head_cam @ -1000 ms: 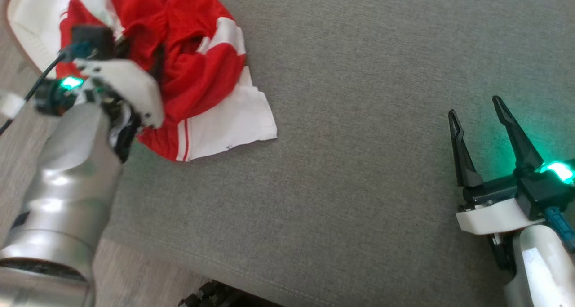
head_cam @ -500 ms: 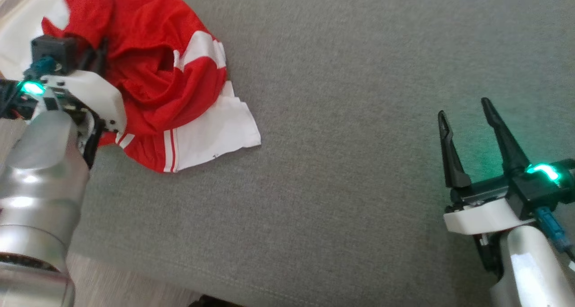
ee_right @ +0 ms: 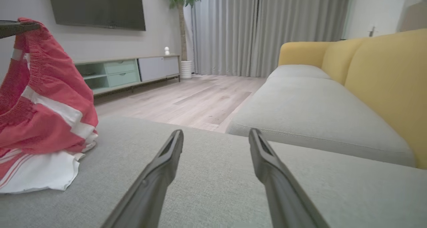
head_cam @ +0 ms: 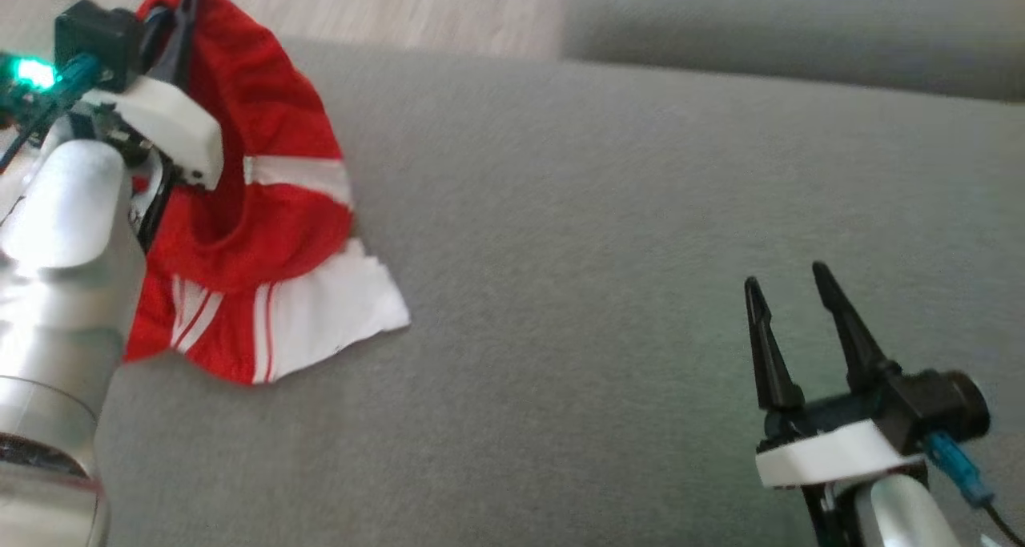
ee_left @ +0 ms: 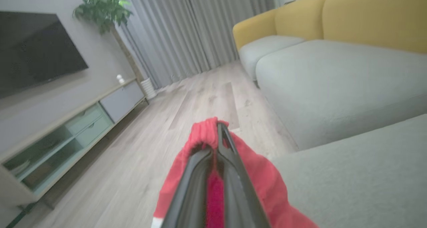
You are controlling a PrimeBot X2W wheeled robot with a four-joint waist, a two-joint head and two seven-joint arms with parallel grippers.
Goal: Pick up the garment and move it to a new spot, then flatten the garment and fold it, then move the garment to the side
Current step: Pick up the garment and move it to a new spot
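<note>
The garment (head_cam: 264, 243) is red with white bands and stripes. My left gripper (head_cam: 186, 2) is shut on its elastic edge at the upper left of the head view and holds that edge lifted, while the white lower part rests on the grey cushion (head_cam: 608, 235). In the left wrist view the red cloth (ee_left: 206, 134) wraps around the closed fingertips. In the right wrist view the garment (ee_right: 43, 97) hangs at the left from the other arm's fingers. My right gripper (head_cam: 789, 287) stands open and empty over the cushion at the lower right, far from the garment; its fingers (ee_right: 166, 161) are spread.
The grey cushion's far edge drops to a wooden floor (ee_left: 140, 144). A second grey seat with yellow backrests (ee_right: 383, 74) lies beyond. A TV console (ee_right: 126, 72), a television, a plant and curtains stand across the room.
My left gripper has closed on the garment's edge and lifted it, so the cloth now hangs stretched instead of lying crumpled. The head camera has tilted; the right gripper stays open.
</note>
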